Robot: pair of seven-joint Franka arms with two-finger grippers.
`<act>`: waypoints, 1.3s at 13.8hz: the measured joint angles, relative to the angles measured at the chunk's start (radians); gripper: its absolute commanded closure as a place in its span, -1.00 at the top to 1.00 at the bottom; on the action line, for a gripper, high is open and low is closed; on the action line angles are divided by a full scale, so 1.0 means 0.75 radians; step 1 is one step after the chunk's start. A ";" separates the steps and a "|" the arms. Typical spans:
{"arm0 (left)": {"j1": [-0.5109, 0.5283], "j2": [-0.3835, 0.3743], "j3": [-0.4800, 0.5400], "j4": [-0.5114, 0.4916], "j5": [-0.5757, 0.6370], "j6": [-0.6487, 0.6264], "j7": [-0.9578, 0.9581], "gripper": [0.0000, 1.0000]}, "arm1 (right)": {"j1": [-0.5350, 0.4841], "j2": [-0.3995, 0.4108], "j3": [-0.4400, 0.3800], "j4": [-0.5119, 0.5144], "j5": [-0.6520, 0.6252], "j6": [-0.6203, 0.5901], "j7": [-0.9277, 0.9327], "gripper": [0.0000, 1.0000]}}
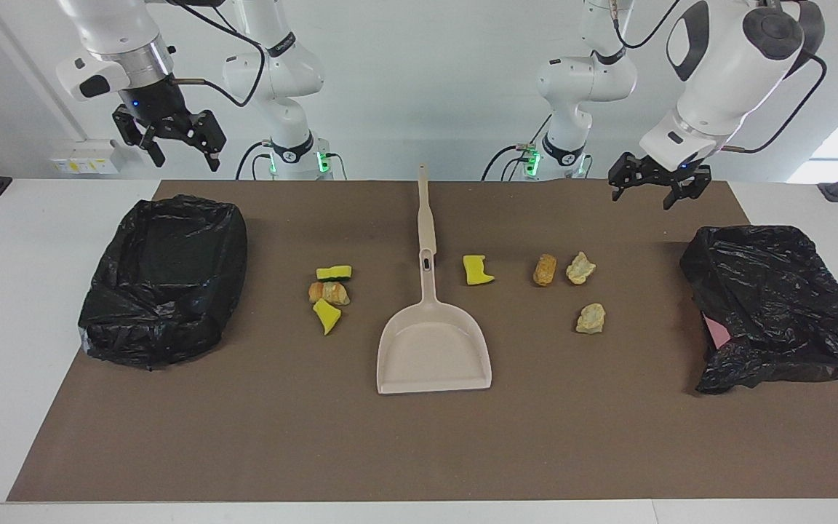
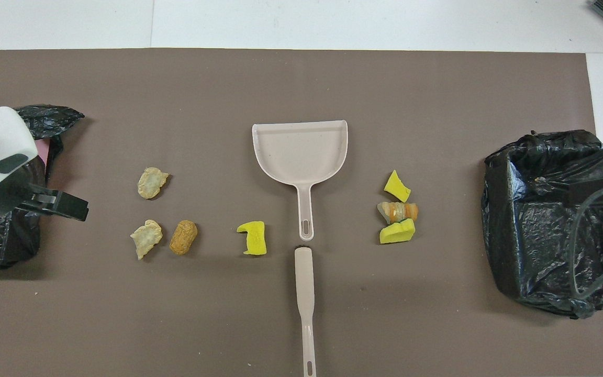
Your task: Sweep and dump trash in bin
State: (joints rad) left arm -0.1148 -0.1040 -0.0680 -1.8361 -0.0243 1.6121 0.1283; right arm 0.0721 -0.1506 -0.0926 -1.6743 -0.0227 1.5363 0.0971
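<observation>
Trash (image 1: 544, 270) lies untouched on the mat; left gripper (image 1: 655, 189) and right gripper (image 1: 169, 140) hang with jaws spread, empty.

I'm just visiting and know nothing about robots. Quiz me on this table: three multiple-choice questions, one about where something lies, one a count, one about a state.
1. Where does the brush lie?
A. inside a bin
B. in line with the dustpan handle, nearer to the robots
C. on the trash

2. How many trash pieces lie on the mat?
A. four
B. seven
C. ten

3. What is in the dustpan?
A. nothing
B. a sponge chunk
C. the brush

Answers:
1 B, the brush's head lies at the end of the dustpan's handle.
2 B, three at the right arm's end, four at the left arm's.
3 A, its tray is bare.
</observation>
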 measured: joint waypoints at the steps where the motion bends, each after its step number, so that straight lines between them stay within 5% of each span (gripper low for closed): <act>1: -0.039 -0.013 -0.001 -0.041 0.000 0.018 -0.001 1.00 | 0.000 0.000 0.000 0.000 0.000 0.000 0.000 1.00; 11: -0.567 -0.041 -0.013 -0.364 -0.003 0.383 -0.526 1.00 | 0.000 0.000 0.000 0.000 0.000 0.000 -0.001 1.00; 18: -0.901 0.082 -0.013 -0.478 -0.003 0.686 -0.972 1.00 | 0.000 0.000 0.000 -0.002 0.000 0.000 -0.001 1.00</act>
State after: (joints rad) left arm -0.7903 -0.0422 -0.0781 -2.1943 -0.0266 2.1269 -0.6003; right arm 0.0723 -0.1506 -0.0926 -1.6758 -0.0227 1.5362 0.0964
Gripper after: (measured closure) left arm 0.000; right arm 0.000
